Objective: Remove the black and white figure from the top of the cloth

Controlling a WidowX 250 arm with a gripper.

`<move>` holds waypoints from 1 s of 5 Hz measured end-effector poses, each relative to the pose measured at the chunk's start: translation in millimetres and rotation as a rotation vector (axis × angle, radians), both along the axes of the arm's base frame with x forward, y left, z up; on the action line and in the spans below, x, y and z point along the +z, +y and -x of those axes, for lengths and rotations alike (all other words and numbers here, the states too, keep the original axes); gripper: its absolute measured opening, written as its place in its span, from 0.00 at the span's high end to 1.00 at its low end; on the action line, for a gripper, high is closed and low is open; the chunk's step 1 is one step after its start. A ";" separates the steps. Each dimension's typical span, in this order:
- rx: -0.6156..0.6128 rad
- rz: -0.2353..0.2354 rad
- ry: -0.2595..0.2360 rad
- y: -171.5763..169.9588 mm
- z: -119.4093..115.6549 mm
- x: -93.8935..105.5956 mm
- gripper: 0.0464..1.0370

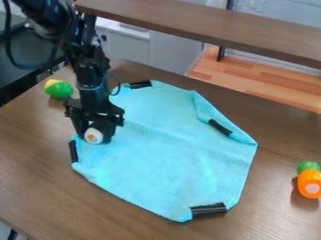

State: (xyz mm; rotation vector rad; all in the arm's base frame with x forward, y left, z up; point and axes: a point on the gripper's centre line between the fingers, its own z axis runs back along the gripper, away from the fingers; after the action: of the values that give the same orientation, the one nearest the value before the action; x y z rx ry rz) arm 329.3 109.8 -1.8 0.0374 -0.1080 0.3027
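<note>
Table: one, brown wood (37, 197), running under everything on it.
Near strip: one of four black strips on the cloth, a short dark piece (208, 209) at its near corner.
Cloth: one, light blue (169, 159), spread out with some creases and a folded edge on the right.
Orange toy: one, with a green top (310, 183), on the table right of the cloth.
Left strip: one, black (73, 151), at the cloth's left edge.
Figure: one, round, black and white with an orange centre (93, 136), at the cloth's left edge, between the fingers; whether it touches the cloth I cannot tell.
Gripper: one, black (95, 131), pointing down, two fingers closed around the figure.
Right strip: one, black (219, 127), by the fold.
Green and yellow toy: one (58, 89), left of the arm.
Far strip: one, black (140, 84), at the cloth's far corner.
Shelf: one brown board (219, 23), beyond the table.
</note>
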 end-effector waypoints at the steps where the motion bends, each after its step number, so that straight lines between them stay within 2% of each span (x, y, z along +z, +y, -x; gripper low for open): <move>1: 0.002 0.009 -0.013 0.7 -0.4 -0.7 0.49; 2: 0.017 0.058 -0.021 4.6 4.2 6.0 0.50; 3: 0.056 0.100 -0.076 14.4 6.6 29.0 0.51; 4: 0.131 0.082 -0.074 36.5 17.0 29.3 0.51; 5: 0.220 0.033 -0.045 62.3 32.1 28.6 0.51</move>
State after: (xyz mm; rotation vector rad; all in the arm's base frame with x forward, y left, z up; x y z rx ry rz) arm 297.2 172.1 26.8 0.0100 -0.1443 0.5249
